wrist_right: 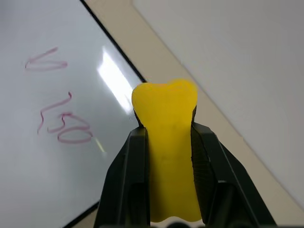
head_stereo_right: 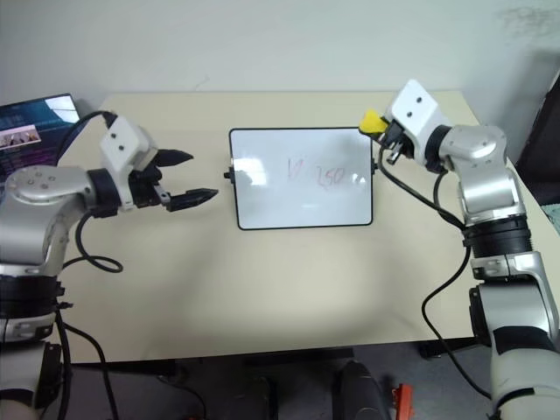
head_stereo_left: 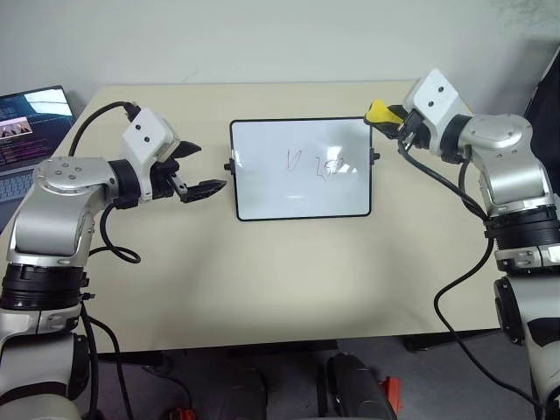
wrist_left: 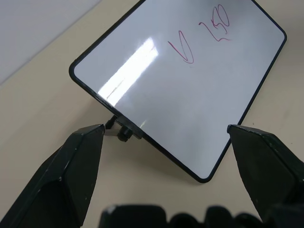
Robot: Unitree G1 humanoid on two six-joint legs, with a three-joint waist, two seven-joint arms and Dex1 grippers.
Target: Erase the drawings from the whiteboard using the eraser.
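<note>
The whiteboard [head_stereo_left: 302, 169] stands tilted mid-table, its black frame and side knobs visible. The drawings [head_stereo_left: 319, 164] are a reddish V [wrist_left: 185, 47] and a squiggle [wrist_right: 64, 121] beside it, right of the board's centre. My right gripper [head_stereo_left: 385, 114] hovers at the board's far right corner, shut on the yellow eraser [wrist_right: 168, 142], which pokes out past the fingertips. Left of the board, my left gripper [head_stereo_left: 194, 171] stands open with nothing between its fingers; its wrist view looks at the board's left knob [wrist_left: 123, 132].
An open laptop [head_stereo_left: 26, 131] sits at the table's far left edge. A wall runs behind the beige table [head_stereo_left: 280, 280]. Black cables hang from both arms over the table's sides.
</note>
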